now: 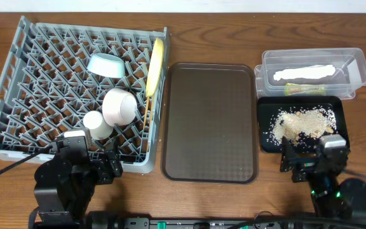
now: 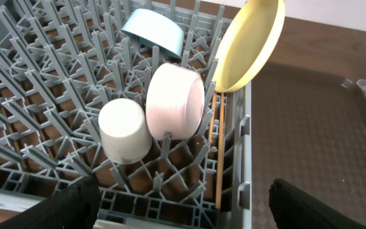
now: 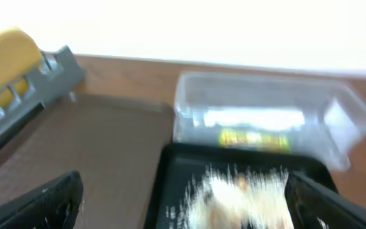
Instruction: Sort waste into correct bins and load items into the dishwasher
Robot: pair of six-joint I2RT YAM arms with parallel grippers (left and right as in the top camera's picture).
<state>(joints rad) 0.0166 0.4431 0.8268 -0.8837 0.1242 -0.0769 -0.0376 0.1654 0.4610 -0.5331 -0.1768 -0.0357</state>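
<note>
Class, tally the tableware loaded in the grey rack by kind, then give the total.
In the grey rack:
Bowls: 2 (light blue bowl, white bowl)
Cups: 1 (white cup)
Plates: 1 (yellow plate)
Chopstick pairs: 1 (wooden chopsticks)
Total: 5

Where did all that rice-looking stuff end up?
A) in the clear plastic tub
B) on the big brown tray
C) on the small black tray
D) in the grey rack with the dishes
C: the pale crumbs lie heaped on the black tray, while the clear tub beside it holds the white napkin and the wrapper.
</note>
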